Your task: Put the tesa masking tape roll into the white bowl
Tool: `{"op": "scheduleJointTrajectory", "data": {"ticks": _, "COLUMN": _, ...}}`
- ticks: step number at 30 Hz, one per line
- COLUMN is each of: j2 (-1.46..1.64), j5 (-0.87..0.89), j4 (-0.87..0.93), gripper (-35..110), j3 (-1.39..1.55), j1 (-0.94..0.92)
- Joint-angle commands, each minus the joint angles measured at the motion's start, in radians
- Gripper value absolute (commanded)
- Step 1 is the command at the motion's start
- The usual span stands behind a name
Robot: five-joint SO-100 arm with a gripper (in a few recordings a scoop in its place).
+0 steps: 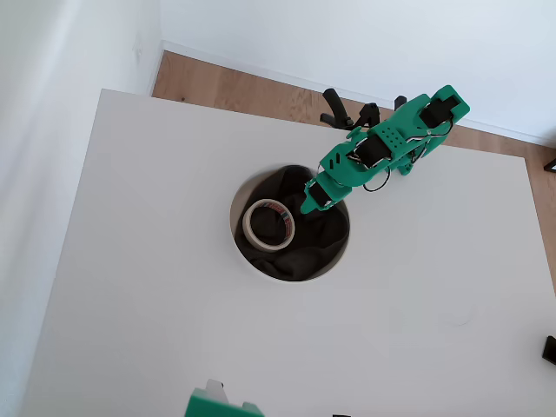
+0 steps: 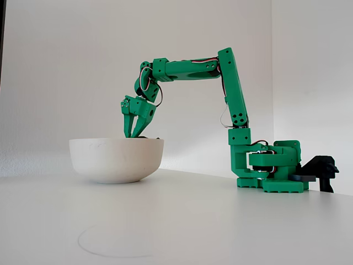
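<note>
The green two-finger end effector point(image 1: 306, 205) hangs over the bowl's rim at the 2 o'clock side in the overhead view, fingers pointing down; in the fixed view point(image 2: 132, 132) the fingertips dip just behind the bowl's rim. The fingers appear slightly parted and hold nothing.

The cream-white flat ring of tesa masking tape roll point(image 1: 268, 223), with red and blue label on its inner core, lies flat inside the bowl, left of centre, toward 9 o'clock in the overhead view. It rests on the dark charcoal cloth point(image 1: 317, 239) lining the bowl, just beside the end effector and apart from it.

The large round white bowl point(image 1: 235, 233), seen from the side in the fixed view point(image 2: 116, 159), stands near the middle of the white surface point(image 1: 156, 321). The green arm point(image 1: 387, 143) reaches in from 1 o'clock, its base point(image 2: 270, 168) standing at the far edge of the surface.
</note>
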State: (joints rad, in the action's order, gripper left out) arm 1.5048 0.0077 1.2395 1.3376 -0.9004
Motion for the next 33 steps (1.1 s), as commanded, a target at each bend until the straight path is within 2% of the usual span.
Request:
{"op": "scheduleJointTrajectory", "data": {"ticks": 1, "j2": 0.041, "j5": 0.026, "j4": 0.13, "gripper": -8, "j3": -0.268, "j1": 0.017}}
{"op": "scheduleJointTrajectory", "data": {"ticks": 6, "j2": 0.181, "j5": 0.049, "j4": 0.232, "gripper": -8, "j3": -0.31, "j1": 0.155}}
{"op": "scheduleJointTrajectory", "data": {"ticks": 15, "j2": 0.454, "j5": 0.123, "j4": 0.437, "gripper": -8, "j3": -0.241, "j1": 0.601}}
{"op": "scheduleJointTrajectory", "data": {"ticks": 19, "j2": 0.63, "j5": 0.143, "j4": 0.396, "gripper": -8, "j3": -0.018, "j1": 0.773}}
{"op": "scheduleJointTrajectory", "data": {"ticks": 22, "j2": 0.81, "j5": 0.135, "j4": 0.291, "gripper": -8, "j3": 0.256, "j1": 0.848}}
{"op": "scheduleJointTrajectory", "data": {"ticks": 26, "j2": 1.034, "j5": 0.095, "j4": 0.138, "gripper": -8, "j3": 0.652, "j1": 0.885}}
{"op": "scheduleJointTrajectory", "data": {"ticks": 33, "j2": 1.342, "j5": 0.063, "j4": 0.014, "gripper": -8, "j3": 1.097, "j1": 0.893}}
